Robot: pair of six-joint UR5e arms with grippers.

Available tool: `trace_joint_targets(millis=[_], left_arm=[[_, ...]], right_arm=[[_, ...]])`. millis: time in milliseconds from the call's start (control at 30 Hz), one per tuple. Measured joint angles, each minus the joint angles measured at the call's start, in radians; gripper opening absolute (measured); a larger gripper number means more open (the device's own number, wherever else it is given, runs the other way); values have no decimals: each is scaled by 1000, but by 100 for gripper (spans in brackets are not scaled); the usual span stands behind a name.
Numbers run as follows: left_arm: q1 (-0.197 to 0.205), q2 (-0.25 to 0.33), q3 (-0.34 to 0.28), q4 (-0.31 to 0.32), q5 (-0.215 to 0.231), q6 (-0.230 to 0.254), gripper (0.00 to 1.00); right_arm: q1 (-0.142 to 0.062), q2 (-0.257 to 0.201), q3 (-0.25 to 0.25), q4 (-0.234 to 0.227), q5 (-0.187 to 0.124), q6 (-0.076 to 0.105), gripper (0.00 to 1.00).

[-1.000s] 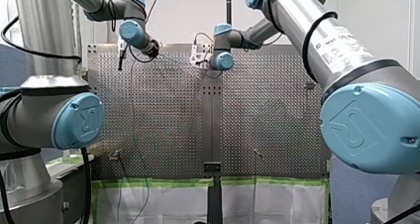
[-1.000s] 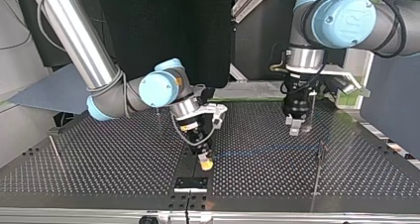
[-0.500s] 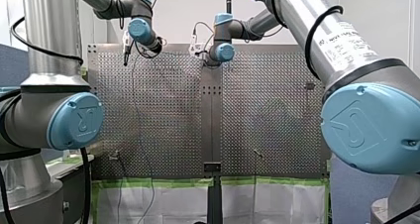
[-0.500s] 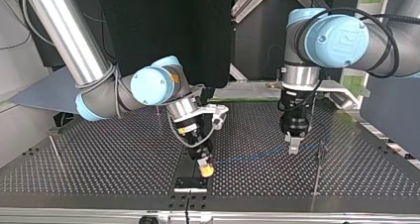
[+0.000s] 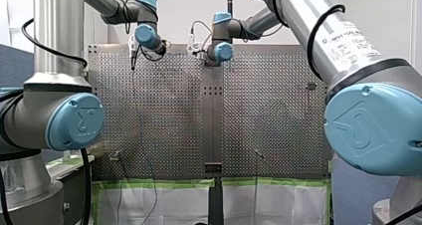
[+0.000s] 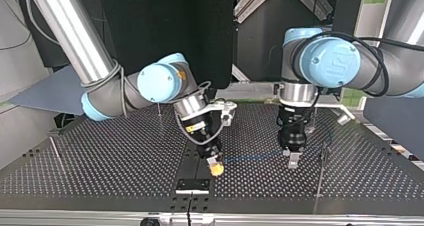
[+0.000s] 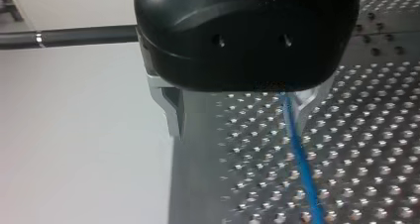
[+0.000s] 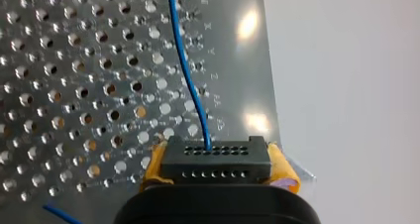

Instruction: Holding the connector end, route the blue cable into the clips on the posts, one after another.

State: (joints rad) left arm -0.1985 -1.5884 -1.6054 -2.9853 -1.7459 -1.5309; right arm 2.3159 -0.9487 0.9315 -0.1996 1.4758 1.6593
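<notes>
Right wrist view shows our right gripper [image 8: 218, 170] with its yellow pads [image 8: 154, 165] clamped on the black connector [image 8: 216, 157]. From it the blue cable [image 8: 189, 83] runs ahead over the perforated table [image 8: 74, 85]. Our left gripper [image 7: 238, 127] has its metal fingers [image 7: 173, 110] apart, with the cable passing between them close beside one finger.

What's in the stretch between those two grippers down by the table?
Just the blue cable, running from the connector held in my right gripper across to my left gripper. Nothing else stands there; the top view shows it.
</notes>
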Motion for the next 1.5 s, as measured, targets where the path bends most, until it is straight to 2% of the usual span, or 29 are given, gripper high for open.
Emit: trace_joint_targets(millis=[567, 1000, 1067, 1100, 1133, 1167, 1200, 1267, 1300, 1367, 1400, 1467, 1500], left_arm=[[15, -56, 10, -11, -11, -13, 100], [33, -61, 10, -10, -27, -16, 100], [35, -61, 11, -9, -31, -17, 85], [36, -61, 11, -9, -33, -17, 85], [36, -61, 11, -9, -34, -17, 79], [36, -61, 11, -9, -34, -16, 69], [37, -61, 11, -8, -35, -16, 69], [36, -61, 11, -5, -35, -16, 55], [36, -61, 11, -1, -34, -17, 55], [37, -61, 11, 4, -33, -18, 40], [37, -61, 11, 8, -33, -18, 40], [37, -61, 11, 14, -33, -20, 20], [37, -61, 11, 18, -32, -23, 20]], right_arm=[[7, -3, -1, 1, -14, 5, 0], [8, -2, -2, 6, -18, 10, 0], [9, -2, -2, 6, -18, 11, 0], [10, -2, -2, 6, -18, 11, 0], [10, -2, -2, 7, -18, 11, 0], [11, -2, -2, 8, -18, 11, 0], [11, -2, -2, 9, -18, 12, 0], [13, -2, -1, 12, -18, 12, 0], [14, -2, -1, 14, -18, 12, 0], [16, -2, -1, 18, -18, 12, 0], [17, -2, -1, 19, -18, 12, 0], [17, -2, -1, 21, -18, 12, 0], [18, -2, -1, 22, -18, 12, 0]])
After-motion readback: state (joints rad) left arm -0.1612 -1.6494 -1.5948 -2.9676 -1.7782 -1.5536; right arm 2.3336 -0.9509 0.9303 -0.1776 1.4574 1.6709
